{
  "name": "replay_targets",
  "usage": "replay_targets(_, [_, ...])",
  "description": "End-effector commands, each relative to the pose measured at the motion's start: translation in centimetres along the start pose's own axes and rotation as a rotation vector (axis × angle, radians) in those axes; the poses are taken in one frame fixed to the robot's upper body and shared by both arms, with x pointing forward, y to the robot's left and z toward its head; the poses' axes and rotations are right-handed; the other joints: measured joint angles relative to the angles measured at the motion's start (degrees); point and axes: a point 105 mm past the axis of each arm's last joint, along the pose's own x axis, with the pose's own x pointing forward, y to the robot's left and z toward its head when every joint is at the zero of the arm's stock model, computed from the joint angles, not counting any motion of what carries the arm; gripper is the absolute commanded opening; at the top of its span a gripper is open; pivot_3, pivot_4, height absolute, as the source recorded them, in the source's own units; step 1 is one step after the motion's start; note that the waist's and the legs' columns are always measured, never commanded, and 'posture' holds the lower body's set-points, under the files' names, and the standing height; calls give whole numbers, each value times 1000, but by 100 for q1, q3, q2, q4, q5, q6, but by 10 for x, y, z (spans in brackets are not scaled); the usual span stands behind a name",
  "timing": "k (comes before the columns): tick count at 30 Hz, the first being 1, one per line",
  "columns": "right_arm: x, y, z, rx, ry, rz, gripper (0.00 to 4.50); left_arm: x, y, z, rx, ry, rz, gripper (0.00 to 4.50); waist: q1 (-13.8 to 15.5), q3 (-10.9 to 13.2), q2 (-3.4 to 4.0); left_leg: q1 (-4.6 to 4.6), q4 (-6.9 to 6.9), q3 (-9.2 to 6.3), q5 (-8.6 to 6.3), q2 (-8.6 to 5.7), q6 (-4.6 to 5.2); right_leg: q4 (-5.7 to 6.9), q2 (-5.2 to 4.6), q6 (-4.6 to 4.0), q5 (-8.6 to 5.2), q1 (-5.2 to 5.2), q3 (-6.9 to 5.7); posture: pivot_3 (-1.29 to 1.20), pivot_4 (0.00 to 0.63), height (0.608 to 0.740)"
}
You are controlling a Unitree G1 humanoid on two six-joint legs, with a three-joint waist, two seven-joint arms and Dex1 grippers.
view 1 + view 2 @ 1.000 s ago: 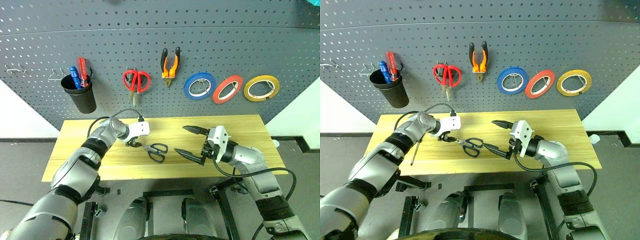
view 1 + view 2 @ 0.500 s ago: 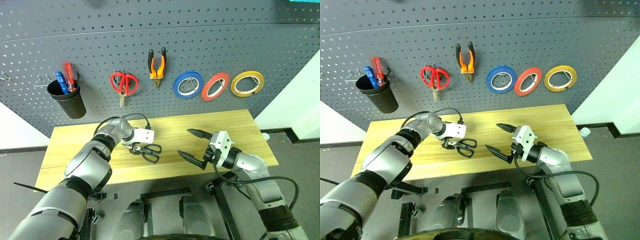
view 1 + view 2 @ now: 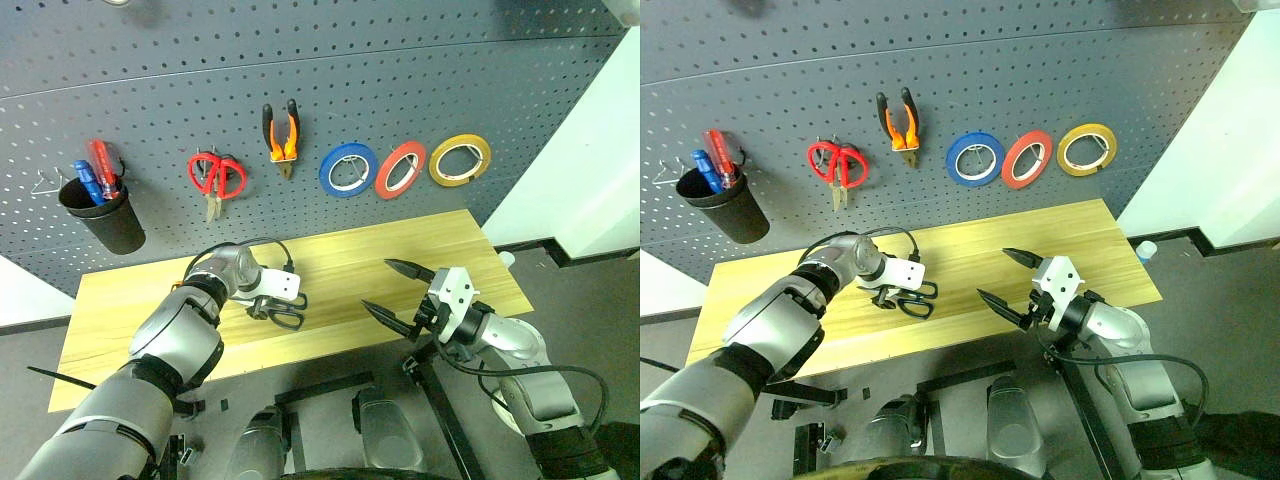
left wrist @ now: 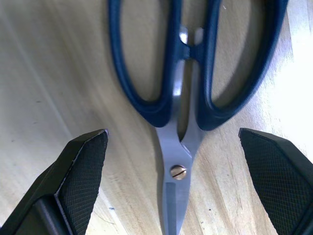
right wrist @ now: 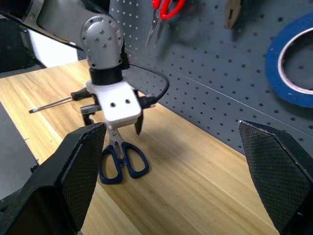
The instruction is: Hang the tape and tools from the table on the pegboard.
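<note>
- Since a second ago, the left gripper [image 4: 171, 166] has been lowered over the dark-blue-handled scissors [image 3: 282, 316] and its jaws have been spread wider — from partly closed near the blades to fully apart on either side of them.
- Nothing is gripped by the left gripper; in the left wrist view its two fingers [image 4: 80, 176] stand clear of the scissors, one on each side of the pivot screw, with bare wood between.
- The scissors are lying flat on the table [image 3: 420, 250], blades closed, near the middle of the top.
- The slim screwdriver [image 5: 58, 101] is seen in the right wrist view, lying on the table behind the left gripper, well apart from the scissors.
- The right gripper [image 3: 398, 292] is held level above the table's right part, jaws wide apart and empty.
- On the pegboard [image 3: 450, 70] the yellow tape [image 3: 459, 161] is already hung, at the right end of a row with the red roll [image 3: 400, 170] and the blue roll [image 3: 347, 169].
- The pliers [image 3: 282, 138] are hung there too — beside the red-handled scissors [image 3: 214, 177].
</note>
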Motion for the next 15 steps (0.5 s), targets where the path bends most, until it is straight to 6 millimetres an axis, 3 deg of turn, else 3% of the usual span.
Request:
replay_targets(1, [-2,-2,13,-39,-30,-10,4500,1,-6,-9,67,38,-17,4472,-40,-8,-3,0,0,0,0,0,0,1,0,0,0,0,0,-309,80,740])
replay_targets(4, [-2,-3,13,-38,-32,-12,4500,4,-12,-15,106,63,-33,4472,-123,-27,-3,1,1,-1,0,0,0,2,0,0,0,0,0,-303,80,740])
replay_targets(7, [0,-4,14,-38,-38,-14,4500,7,-19,-23,130,91,-52,3922,-169,-32,-4,1,1,-3,0,0,0,3,0,1,0,1,0,-300,79,740])
replay_targets(9, [0,-5,14,-38,-39,-15,4500,9,-24,-27,134,105,-61,3307,-170,-38,-4,2,2,-3,0,0,0,7,0,1,0,0,0,-298,80,740])
replay_targets(15, [1,-6,14,-38,-42,-18,4500,12,-26,-29,140,115,-55,3307,-168,-81,0,8,3,-5,0,0,0,11,-1,2,-2,6,0,-293,77,740])
